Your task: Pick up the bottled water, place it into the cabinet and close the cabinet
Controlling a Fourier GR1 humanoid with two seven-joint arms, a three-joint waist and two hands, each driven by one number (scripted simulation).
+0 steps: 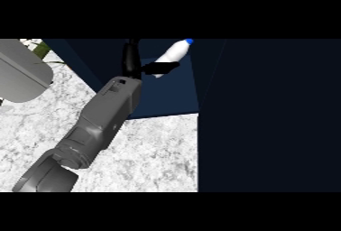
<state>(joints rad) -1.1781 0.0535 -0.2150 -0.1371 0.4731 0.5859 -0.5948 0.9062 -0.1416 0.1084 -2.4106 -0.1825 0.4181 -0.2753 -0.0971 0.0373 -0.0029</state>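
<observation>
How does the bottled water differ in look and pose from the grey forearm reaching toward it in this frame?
The bottled water is white with a blue cap; the forearm is grey. The bottle is small and sits high inside the dark blue cabinet; the forearm is long and crosses the marbled counter. The bottle tilts up to the right, not held by the open black left hand. The forearm leans the same way.

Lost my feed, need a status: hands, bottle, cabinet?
Left hand open at bottled water, inside the open cabinet. Right hand not in view. Cabinet door open at right. Nothing seen blocking.
</observation>
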